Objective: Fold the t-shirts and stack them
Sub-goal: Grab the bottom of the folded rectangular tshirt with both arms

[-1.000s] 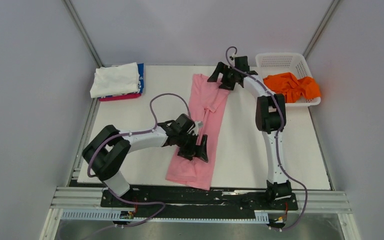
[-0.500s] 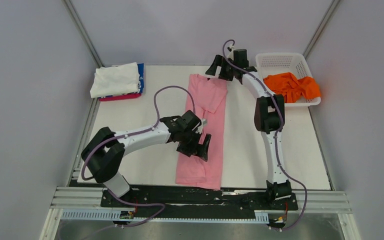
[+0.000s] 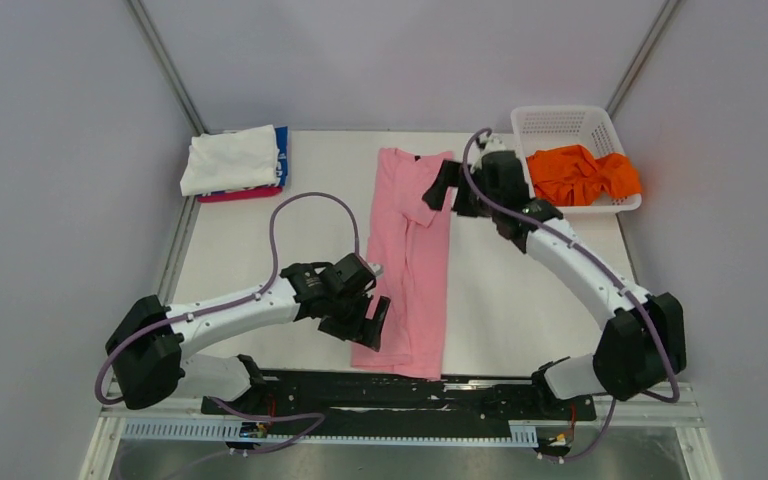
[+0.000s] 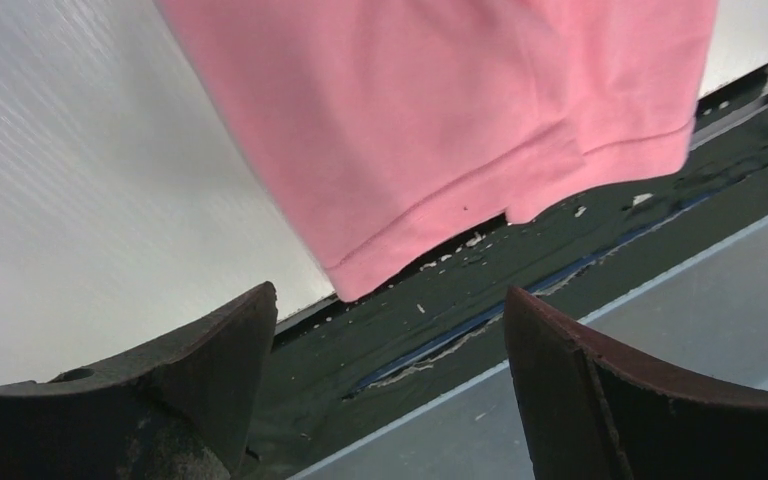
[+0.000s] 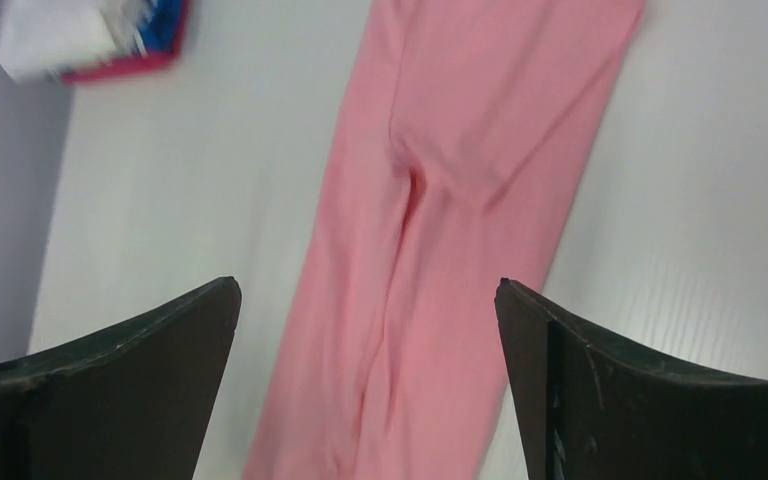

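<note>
The light pink t-shirt (image 3: 407, 270) lay as a long narrow strip down the middle of the bench (image 3: 530, 300), collar at 12 o'clock, hem at 6. It was straighter than a second earlier, when it slanted. The left hand (image 3: 363, 322) had dropped to the hem's 9 o'clock edge, jaws wide, nothing held. The right hand (image 3: 450, 190) had drawn back beside the collar end, likewise gaping and empty. The lengthwise fold looked done. The crosswise fold remained, then the stack (image 3: 235, 162) at 10 o'clock.

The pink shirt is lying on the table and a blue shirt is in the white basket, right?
Not quite. The white basket holds an orange shirt, not a blue one; the top view shows it. The pink shirt does lie on the table.
</note>
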`<state>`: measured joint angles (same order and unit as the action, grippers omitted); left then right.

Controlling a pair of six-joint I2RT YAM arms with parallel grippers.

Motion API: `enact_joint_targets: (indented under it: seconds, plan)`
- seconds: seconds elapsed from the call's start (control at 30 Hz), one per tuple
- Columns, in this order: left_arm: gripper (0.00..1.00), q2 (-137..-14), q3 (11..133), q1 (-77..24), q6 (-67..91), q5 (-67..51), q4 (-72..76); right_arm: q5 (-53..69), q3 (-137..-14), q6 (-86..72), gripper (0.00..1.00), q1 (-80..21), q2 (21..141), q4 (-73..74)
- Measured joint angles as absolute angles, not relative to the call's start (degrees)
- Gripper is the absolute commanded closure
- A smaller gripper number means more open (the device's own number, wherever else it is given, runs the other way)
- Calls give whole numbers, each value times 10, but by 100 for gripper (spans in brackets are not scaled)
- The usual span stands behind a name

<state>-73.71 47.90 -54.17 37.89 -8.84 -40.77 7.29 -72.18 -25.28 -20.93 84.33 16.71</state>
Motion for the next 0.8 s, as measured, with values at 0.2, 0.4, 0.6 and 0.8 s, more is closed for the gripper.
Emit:
enact_joint_targets:
  seconds: [0.2,0.4,0.6,0.8]
  plan:
    - [20,-737,462,-583,410,-53,-407,17,-464,-341,0,-348,721,241]
    - [27,-757,455,-591,425,-36,-379,18,-362,-445,6,-409,613,307]
    - [29,-802,455,-622,428,-24,-368,64,-311,-511,9,-467,555,328]
    - [43,-819,451,-635,429,-18,-365,110,-281,-550,15,-499,540,336]
